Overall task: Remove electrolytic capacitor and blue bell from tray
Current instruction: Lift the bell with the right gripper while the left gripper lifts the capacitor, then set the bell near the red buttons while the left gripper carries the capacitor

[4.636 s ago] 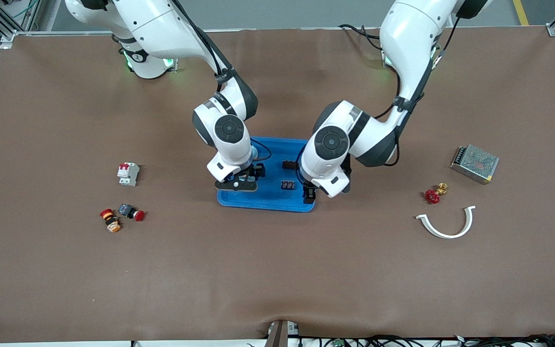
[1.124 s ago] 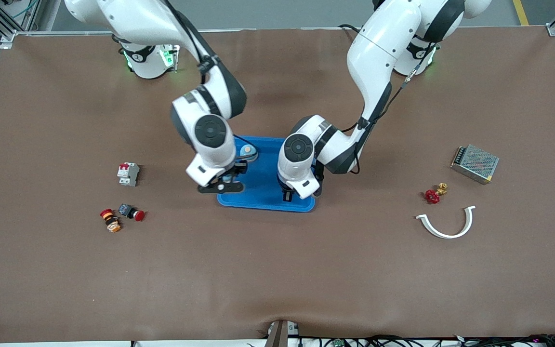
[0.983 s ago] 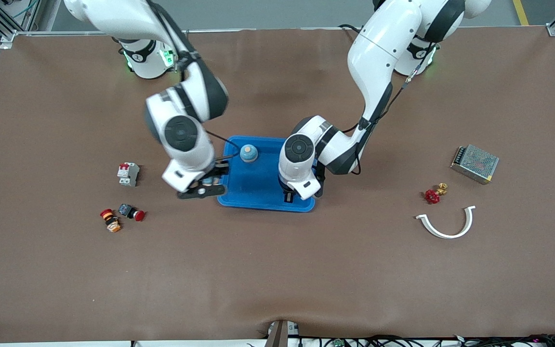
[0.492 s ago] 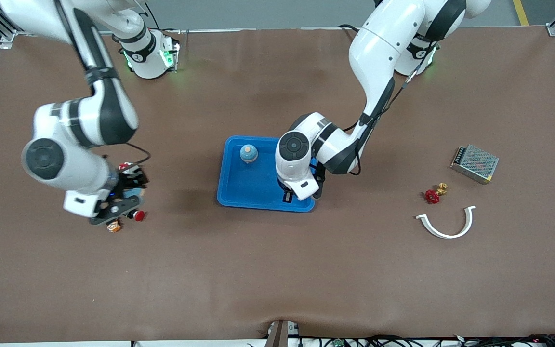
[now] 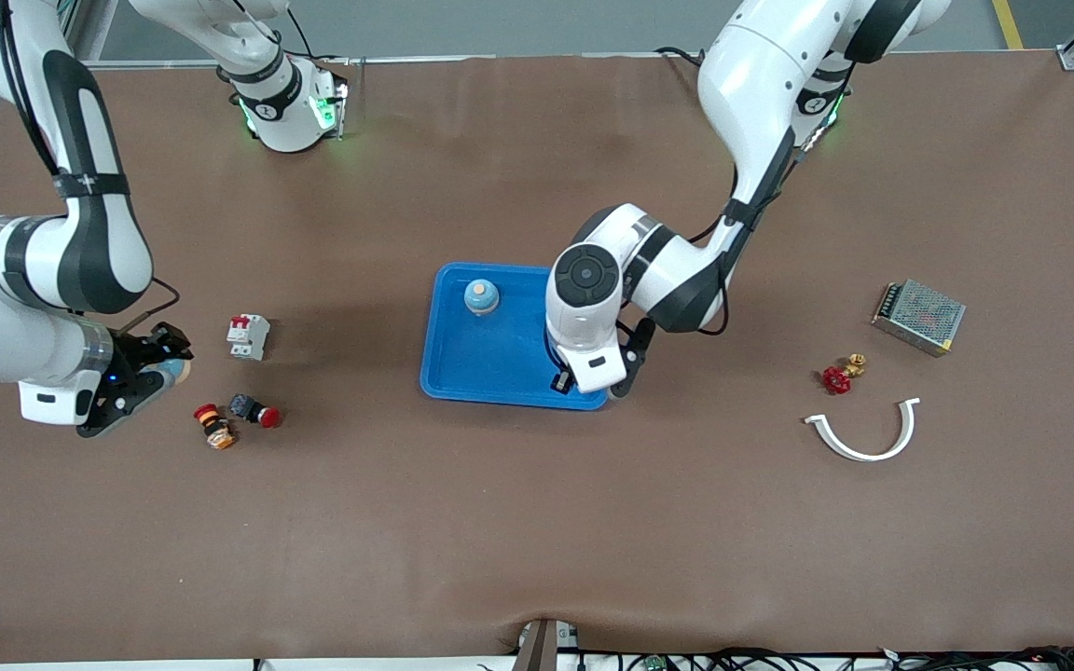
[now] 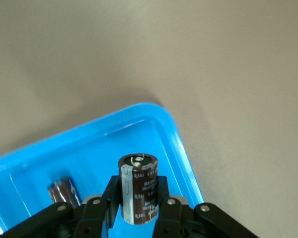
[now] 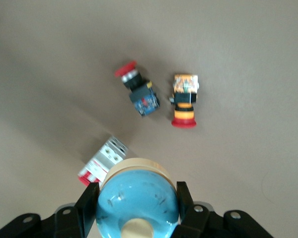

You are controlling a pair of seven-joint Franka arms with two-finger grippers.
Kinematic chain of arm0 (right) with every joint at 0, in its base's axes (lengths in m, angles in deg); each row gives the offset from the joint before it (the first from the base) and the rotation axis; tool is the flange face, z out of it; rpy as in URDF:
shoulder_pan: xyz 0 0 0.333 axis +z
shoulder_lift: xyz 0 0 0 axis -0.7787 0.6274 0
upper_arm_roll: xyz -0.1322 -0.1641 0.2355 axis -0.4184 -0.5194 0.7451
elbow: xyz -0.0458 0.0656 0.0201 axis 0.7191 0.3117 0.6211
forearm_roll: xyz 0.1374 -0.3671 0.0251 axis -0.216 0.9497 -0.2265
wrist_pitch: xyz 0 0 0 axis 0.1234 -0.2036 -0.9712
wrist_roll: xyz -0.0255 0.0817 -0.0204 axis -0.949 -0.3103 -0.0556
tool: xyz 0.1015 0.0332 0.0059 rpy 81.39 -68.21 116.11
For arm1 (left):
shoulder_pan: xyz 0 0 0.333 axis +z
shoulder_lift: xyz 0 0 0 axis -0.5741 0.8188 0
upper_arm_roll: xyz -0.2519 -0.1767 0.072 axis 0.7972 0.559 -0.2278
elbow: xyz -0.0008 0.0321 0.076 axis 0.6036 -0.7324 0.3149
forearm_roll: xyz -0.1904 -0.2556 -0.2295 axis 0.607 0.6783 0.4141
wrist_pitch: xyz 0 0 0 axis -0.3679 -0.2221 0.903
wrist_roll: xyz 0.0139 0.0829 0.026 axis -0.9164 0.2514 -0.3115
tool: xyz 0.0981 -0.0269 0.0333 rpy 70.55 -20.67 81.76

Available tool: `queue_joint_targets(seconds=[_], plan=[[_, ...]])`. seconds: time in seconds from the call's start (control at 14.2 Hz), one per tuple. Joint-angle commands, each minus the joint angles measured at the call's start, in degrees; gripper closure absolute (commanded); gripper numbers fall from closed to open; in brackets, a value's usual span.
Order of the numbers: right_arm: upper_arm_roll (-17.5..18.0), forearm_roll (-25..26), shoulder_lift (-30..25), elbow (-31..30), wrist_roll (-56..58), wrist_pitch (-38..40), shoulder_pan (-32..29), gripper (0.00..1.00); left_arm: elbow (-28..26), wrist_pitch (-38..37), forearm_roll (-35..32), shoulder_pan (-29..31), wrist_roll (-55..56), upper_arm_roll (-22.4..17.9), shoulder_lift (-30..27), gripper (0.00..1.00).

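Though wrist hides capacitor (image 6: 137,189), left hand (image 6: 139,210) clamps it

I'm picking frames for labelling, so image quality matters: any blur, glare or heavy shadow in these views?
Front view: sharp, even light, soft shadow beside the blue tray. Right wrist view: the two push buttons slightly smeared. Left wrist view: crisp capacitor, mild sheen on the tray.
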Motion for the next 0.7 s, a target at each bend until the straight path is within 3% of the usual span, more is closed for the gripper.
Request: queue_joint_targets(seconds=[0.0, 0.21, 0.35, 0.49, 0.63], plan=[[1.13, 0.23, -0.88, -6.16, 6.5, -5.92, -3.92, 0.67, -2.13, -1.37, -1.16, 0.17, -10.33, -0.15, -3.34, 1.0], [1.13, 0.23, -0.88, -9.95, 12.84, -11.9, -6.83, 0.67, -2.75, -3.73, -2.04, 1.22, -19.9, -0.24, -4.05, 1.0], [1.13, 0.32, -0.8, -13.72, 16.36, -17.43, -8.59, 0.67, -6.33, -4.1, -3.97, 2.45, -26.5, -0.16, -6.32, 1.0], [1.13, 0.32, -0.8, -17.94, 17.69, -23.23, -9.82, 0.67, -13.78, -2.09, -5.9, 3.59, -35.1, -0.07, -11.05, 1.0], [1.13, 0.32, -0.71, -20.33, 18.56, -27.02, -10.35, 0.67, -27.28, 9.02, -8.27, 5.08, -42.15, 0.02, -18.51, 1.0]])
